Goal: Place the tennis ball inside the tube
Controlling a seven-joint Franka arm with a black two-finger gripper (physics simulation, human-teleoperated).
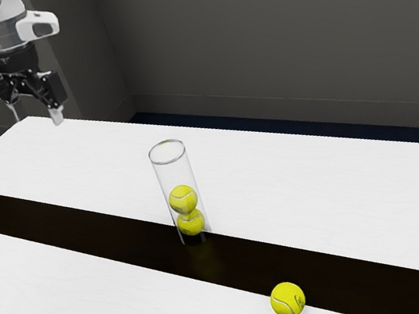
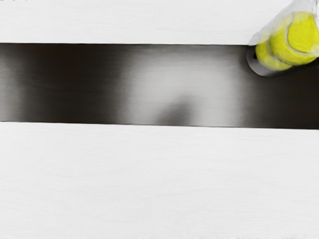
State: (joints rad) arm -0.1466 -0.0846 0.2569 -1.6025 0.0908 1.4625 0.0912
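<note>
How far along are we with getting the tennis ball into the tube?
Done: two balls already sit stacked inside the upright tube. In hand: nothing; my gripper is open, off toward the exterior view's left. Left: the loose ball, at the dark stripe's edge, needs grasping, lifting and lowering through the tube's open top.

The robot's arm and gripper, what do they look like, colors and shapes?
The arm is light grey and white, with rounded casings and a black section near the gripper. The gripper is black and angular, with two slim fingers, pale at the tips.
</note>
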